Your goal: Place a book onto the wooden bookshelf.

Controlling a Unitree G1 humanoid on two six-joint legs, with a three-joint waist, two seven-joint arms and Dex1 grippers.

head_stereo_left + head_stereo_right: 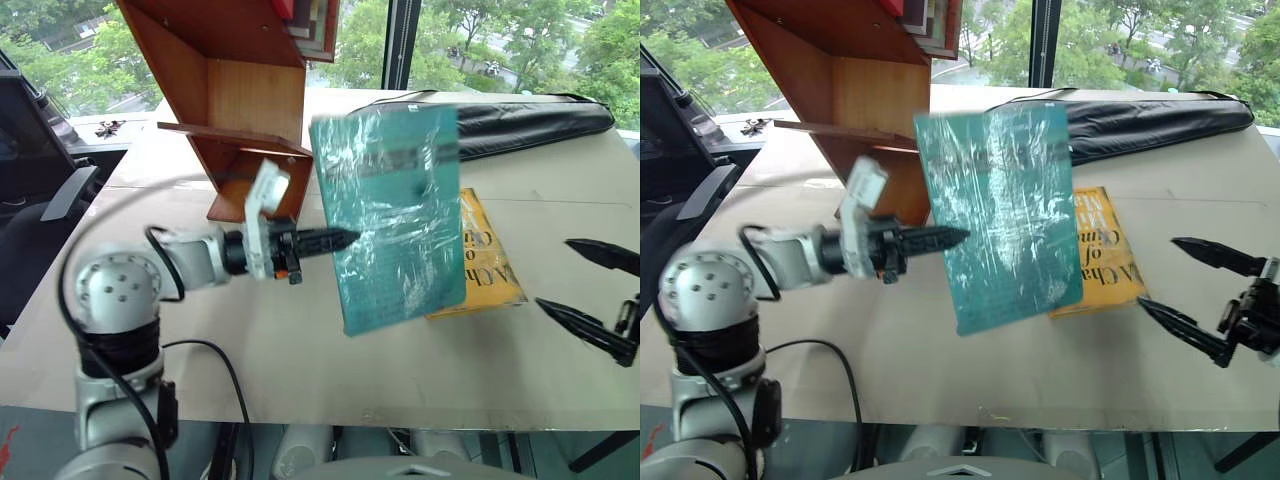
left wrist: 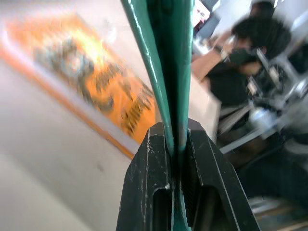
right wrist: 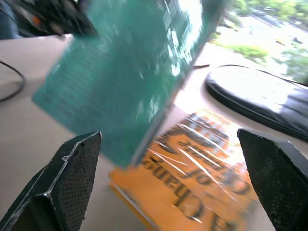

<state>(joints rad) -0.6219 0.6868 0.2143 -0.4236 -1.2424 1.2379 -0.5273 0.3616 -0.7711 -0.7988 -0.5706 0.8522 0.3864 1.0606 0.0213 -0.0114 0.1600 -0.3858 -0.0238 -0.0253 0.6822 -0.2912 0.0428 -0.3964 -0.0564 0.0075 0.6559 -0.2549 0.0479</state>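
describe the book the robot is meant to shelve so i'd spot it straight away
Start at the reddish-brown wooden bookshelf at the table's far left. Just in front of it, lifted off the table and standing nearly upright, is the teal-green book in glossy wrap, pinched at its edge by the left end effector. The yellow-orange book behind it lies flat and has black lettering.

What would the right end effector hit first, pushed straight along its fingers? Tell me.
Probably the book, held upright by the left end effector; the yellow-orange book lies lower, on the table. Depth is uncertain.
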